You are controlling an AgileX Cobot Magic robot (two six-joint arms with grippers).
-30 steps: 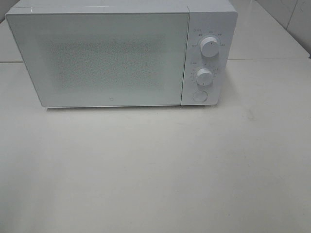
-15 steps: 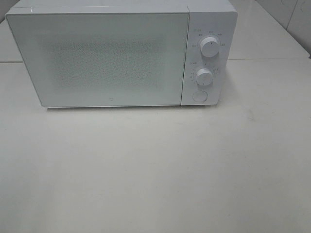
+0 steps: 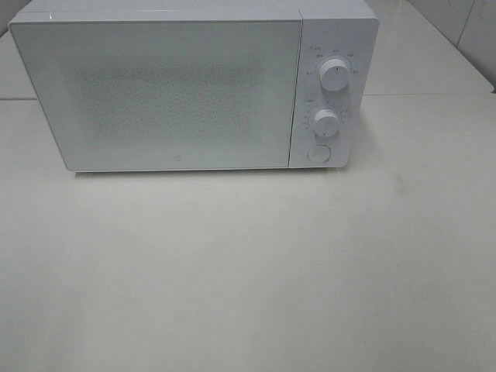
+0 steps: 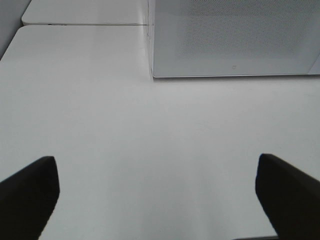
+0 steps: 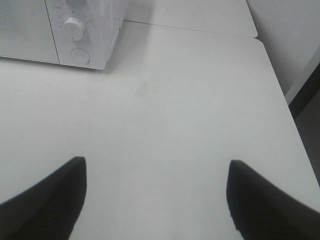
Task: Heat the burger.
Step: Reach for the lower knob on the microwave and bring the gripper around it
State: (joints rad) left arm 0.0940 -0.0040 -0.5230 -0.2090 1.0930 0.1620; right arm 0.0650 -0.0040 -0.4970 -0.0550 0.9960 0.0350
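Microwave [image 3: 155, 93] shut on the table [image 3: 248, 271], both of my pincers spread and holding nothing.

From the high camera I see the white microwave at the 12 o'clock end of the table, its door [image 3: 155, 89] closed. The control strip sits on the door's 3 o'clock side, with the upper knob [image 3: 334, 75], the lower knob [image 3: 326, 122] at its 6 o'clock, and the round button [image 3: 318, 153] below that. My left gripper [image 4: 156, 162] has its dark fingers [image 4: 25, 200] spread wide over bare tabletop, well short of the microwave's front corner. My right gripper [image 5: 156, 164] is spread too, nothing between its fingers [image 5: 270, 200], over the table on the knob side. I cannot tell where the burger is; no view shows it.
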